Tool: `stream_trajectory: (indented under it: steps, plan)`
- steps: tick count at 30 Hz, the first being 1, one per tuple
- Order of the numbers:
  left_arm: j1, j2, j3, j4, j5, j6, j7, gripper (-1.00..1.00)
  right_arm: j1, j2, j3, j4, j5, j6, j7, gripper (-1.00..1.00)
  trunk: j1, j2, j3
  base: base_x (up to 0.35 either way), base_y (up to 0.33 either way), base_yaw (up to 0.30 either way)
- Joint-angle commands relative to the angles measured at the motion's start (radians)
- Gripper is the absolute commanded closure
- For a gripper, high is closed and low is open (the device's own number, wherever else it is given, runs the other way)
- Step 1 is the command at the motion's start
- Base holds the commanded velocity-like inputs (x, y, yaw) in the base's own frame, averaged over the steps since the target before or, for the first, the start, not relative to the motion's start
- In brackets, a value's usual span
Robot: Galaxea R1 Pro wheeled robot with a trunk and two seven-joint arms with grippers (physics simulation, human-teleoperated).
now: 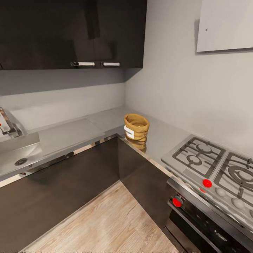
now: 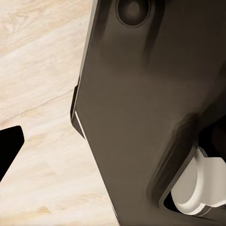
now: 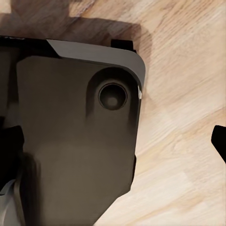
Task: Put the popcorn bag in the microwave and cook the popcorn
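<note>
The popcorn bag [image 1: 136, 128], a tan sack with a rolled rim and a white label, stands upright on the grey countertop [image 1: 70, 135] at the inner corner of the L, close to the front edge. The microwave is out of view, and so is the popcorn. Of my left gripper, one dark fingertip [image 2: 9, 150] pokes in at the picture's edge over the wooden floor. Both dark fingertips [image 3: 220, 141] of my right gripper show, one at each side edge. Each stands far to the side with nothing beside it or between the jaws.
A steel gas hob [image 1: 211, 165] with red knobs lies right of the bag, above a black oven [image 1: 207, 225]. A sink [image 1: 17, 154] with a faucet [image 1: 8, 126] is at the left. Dark upper cabinets [image 1: 70, 31] hang over the counter. My dark base [image 2: 141, 117] stands on the wooden floor [image 1: 105, 221].
</note>
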Motion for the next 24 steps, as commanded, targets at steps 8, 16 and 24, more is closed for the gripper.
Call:
stream_trajectory:
  steps: [8,16,24]
  plan:
    - [0.0,0.001,0.001,-0.001,0.003,-0.001,0.001,-1.0,-0.001,0.0,-0.007,0.002,0.011,0.001,0.001,-1.0,0.0,-0.001,-0.014,0.0,0.0,0.0]
    - [0.0,0.001,0.001,-0.001,0.003,-0.001,0.001,-1.0,-0.001,0.002,-0.004,-0.004,0.017,-0.003,-0.043,-1.0,0.0,-0.001,-0.019,0.0,0.0,0.0]
    - [0.0,-0.001,0.0,-0.001,0.003,-0.001,0.0,-1.0,-0.001,0.003,-0.001,-0.005,0.023,0.0,-0.054,-1.0,0.0,-0.001,-0.019,0.0,0.0,0.0]
